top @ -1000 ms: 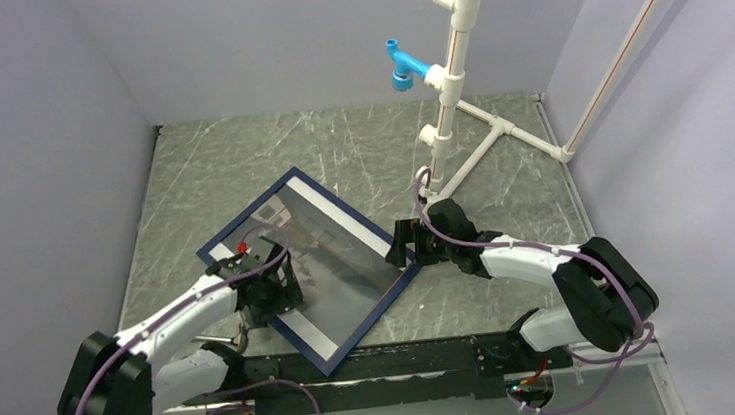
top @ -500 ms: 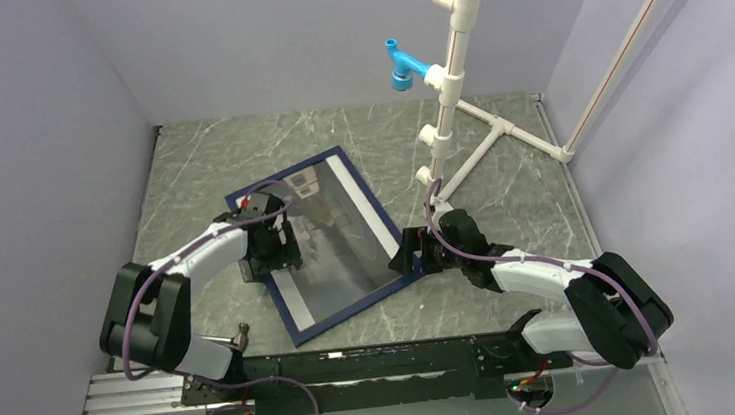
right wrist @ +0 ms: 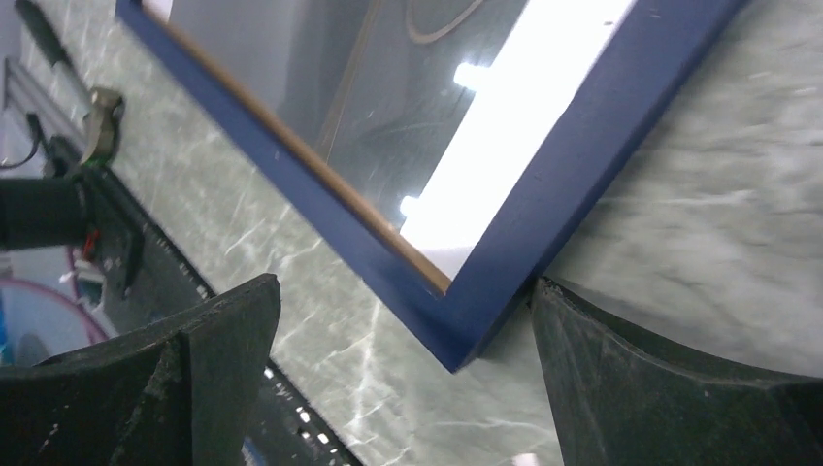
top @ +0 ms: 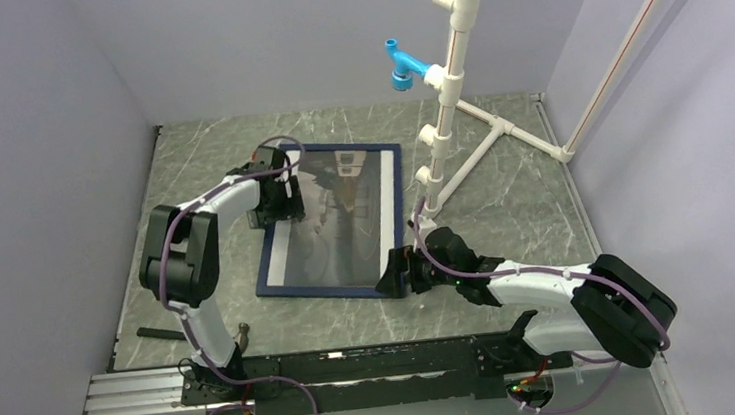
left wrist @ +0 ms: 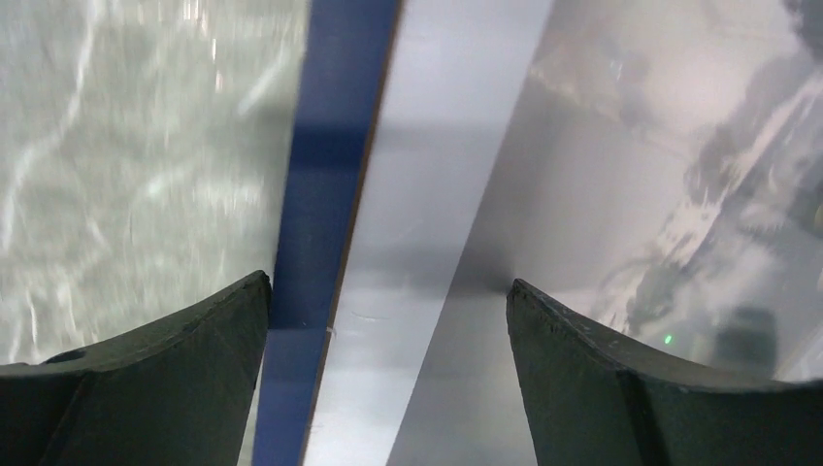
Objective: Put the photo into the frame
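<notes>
the photo (top: 340, 225) lies face up inside the frame (top: 321, 294), which rests flat on the table (top: 502, 186) with its navy side up. so the main step looks done, and what seems left is squaring the print in and pulling both arms clear. the left gripper (top: 278, 203) is spread wide at the far left side of the frame, and the right gripper (top: 396, 273) is spread wide at the near right corner. neither holds anything. the top view gives the whole layout, with the print filling the opening on all 4 sides, but it cannot show how well the edges sit. the left wrist view shows that: the left gripper (left wrist: 388, 286) straddles the frame (left wrist: 325, 194) rail, and the photo (left wrist: 602, 194) has its white band lying snug along the rail, with no gap visible. the right wrist view adds the frame (right wrist: 466, 340) corner sitting between the fingers of the right gripper (right wrist: 405, 286), a thin brown inner edge along the rail, and the photo (right wrist: 291, 58) reflecting lights. whether either finger touches the corner cannot be told.
</notes>
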